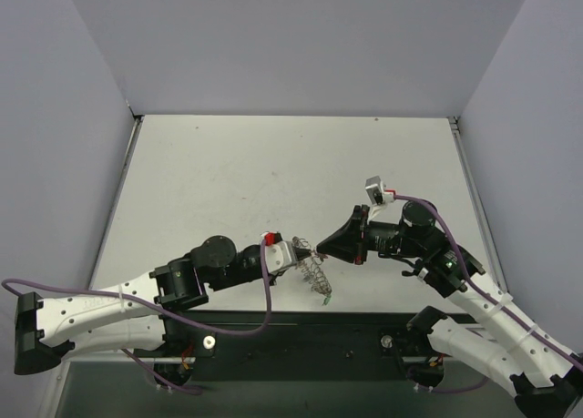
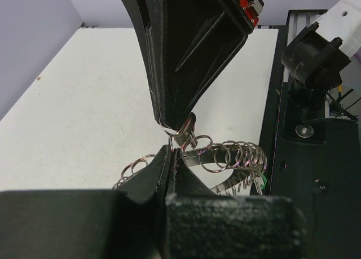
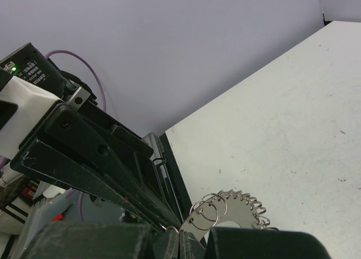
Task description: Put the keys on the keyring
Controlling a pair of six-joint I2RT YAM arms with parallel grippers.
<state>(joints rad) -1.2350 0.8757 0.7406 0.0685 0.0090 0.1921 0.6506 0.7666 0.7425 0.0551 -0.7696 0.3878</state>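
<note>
While our left pincer (image 2: 171, 156) and right pincer (image 2: 176, 123) both pinch the keyring (image 2: 225, 157) at the near edge of the desk (image 2: 84, 101), we fear opposing pulls could wrench it loose and drop it.

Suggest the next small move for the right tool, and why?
Probably a slight twist-and-push of the right tool along the rim of the ring, left tool holding steady. Both tools are shut, tips almost meeting at a small loop on that rim; the left one clamps the ring. Whether the right pinches a key, I cannot tell.
</note>
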